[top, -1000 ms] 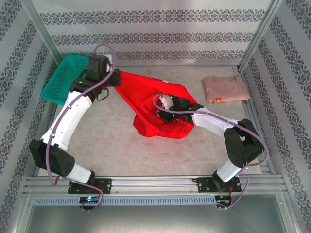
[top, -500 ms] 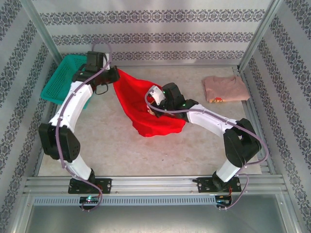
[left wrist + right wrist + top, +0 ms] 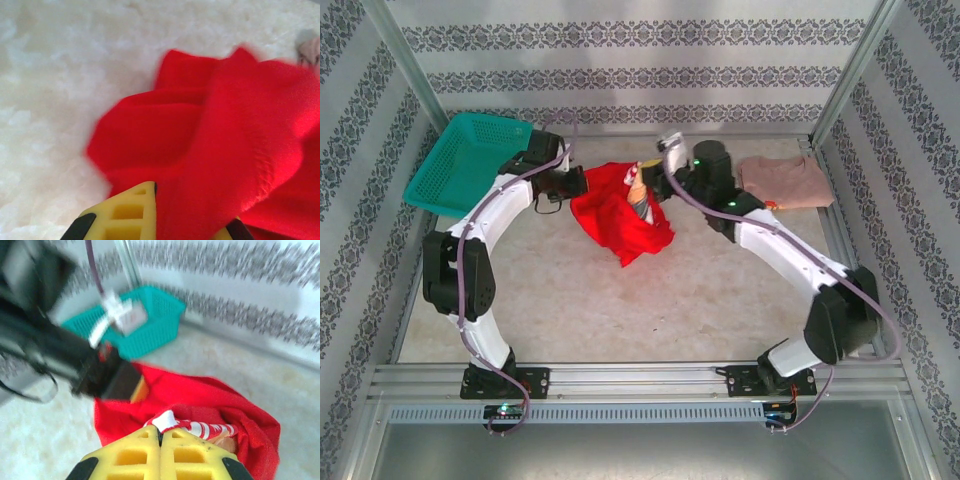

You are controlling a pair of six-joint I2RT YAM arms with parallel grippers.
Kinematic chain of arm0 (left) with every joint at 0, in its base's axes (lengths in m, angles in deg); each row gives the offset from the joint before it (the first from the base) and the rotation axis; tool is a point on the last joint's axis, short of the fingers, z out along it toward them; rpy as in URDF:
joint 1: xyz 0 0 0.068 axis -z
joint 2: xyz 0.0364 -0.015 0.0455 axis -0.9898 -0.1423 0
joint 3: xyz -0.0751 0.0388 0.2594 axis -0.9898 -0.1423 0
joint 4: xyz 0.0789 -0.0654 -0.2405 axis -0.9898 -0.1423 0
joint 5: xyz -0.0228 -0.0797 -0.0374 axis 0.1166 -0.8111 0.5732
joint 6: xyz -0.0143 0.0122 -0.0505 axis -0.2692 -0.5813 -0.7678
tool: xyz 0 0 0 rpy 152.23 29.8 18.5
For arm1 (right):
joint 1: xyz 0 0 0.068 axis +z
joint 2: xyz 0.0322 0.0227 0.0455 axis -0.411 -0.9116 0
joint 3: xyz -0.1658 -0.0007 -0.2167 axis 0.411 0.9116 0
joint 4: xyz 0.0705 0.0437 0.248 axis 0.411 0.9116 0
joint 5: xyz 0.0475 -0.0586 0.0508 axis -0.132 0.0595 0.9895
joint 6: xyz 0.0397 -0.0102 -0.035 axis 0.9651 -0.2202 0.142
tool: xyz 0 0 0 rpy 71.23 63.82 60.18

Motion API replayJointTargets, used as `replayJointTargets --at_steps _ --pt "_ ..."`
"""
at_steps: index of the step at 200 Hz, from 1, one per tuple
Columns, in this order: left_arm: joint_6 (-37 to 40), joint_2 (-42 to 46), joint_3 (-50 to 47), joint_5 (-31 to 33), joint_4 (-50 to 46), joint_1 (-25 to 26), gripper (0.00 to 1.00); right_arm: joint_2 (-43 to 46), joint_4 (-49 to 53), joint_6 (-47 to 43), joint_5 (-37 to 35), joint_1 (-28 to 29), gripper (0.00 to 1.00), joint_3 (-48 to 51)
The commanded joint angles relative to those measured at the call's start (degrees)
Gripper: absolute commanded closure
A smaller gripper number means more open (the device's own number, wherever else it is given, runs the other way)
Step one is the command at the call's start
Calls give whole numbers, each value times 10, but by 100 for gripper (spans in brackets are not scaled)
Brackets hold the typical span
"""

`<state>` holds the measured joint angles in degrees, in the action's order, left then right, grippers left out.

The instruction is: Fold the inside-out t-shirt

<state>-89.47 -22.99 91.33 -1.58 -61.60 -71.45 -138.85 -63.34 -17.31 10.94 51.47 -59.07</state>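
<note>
Both arms are reaching deep toward the top of the frame, and the inside-out t-shirt [image 3: 620, 215] hangs bunched between them, upper centre, its lower folds dragging on the tabletop [image 3: 620, 320]. The left gripper [image 3: 576, 186] has it from the left: on the wrist view a thick red fold runs between the yellow fingers [image 3: 125, 215], so those jaws are pinching cloth. The right gripper [image 3: 642, 192] has it from the right, jaws pressed tight together on a white, red-striped scrap of the same garment, probably the printed face peeking out through an opening. Two holds this close together, with the cloth lifted, look to me like a bid to draw the shirt right side out or shake it open before any fold; nothing is laid flat yet. Containers: the teal basket [image 3: 460, 165] sits tilted at upper left, nothing visible inside. The pale pink shirt [image 3: 785, 180] lies folded at upper right, well apart.
</note>
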Motion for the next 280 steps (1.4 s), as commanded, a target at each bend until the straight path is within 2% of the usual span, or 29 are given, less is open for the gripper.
replayJointTargets --at_steps 1,25,40,49,60,85,104,123,136,155,179,205,223,241,249,256,280 --pt "-38 18 -56 21 47 -34 100 85 -105 94 44 -52 100 31" --pt "-43 16 -113 44 70 -43 100 115 -141 132 60 -89 100 65" --pt "-50 9 -150 30 90 -43 97 116 -154 146 79 -101 100 81" --pt "-53 9 -170 19 101 -42 90 116 -157 148 94 -107 100 91" --pt "-55 23 -195 13 112 -42 76 113 -142 139 109 -112 100 97" --pt "-52 117 -257 21 158 -39 52 98 -123 125 151 -119 100 100" --pt "-39 184 -278 14 182 -26 40 81 -104 102 198 -120 100 88" --pt "-19 205 -280 -48 250 9 32 68 -101 86 247 -121 100 78" --pt "-3 180 -258 -95 283 40 31 64 -96 75 268 -123 100 73" --pt "20 106 -173 -114 239 76 31 62 -88 66 296 -128 100 63" --pt "6 13 -83 -111 192 85 30 60 -79 55 314 -130 100 50" --pt "-9 -98 27 -151 112 94 30 57 -82 54 317 -133 100 40" --pt "-39 -155 68 -199 105 104 37 52 -92 61 311 -134 100 28" --pt "-107 -172 44 -240 169 103 72 52 -110 79 289 -142 100 6" --pt "-127 -168 24 -240 198 102 89 55 -127 95 279 -147 100 -2" --pt "-136 -162 6 -235 216 98 100 58 -142 109 271 -151 100 -10" --pt "-171 -127 -68 -191 265 66 100 69 -183 153 255 -158 100 -30"
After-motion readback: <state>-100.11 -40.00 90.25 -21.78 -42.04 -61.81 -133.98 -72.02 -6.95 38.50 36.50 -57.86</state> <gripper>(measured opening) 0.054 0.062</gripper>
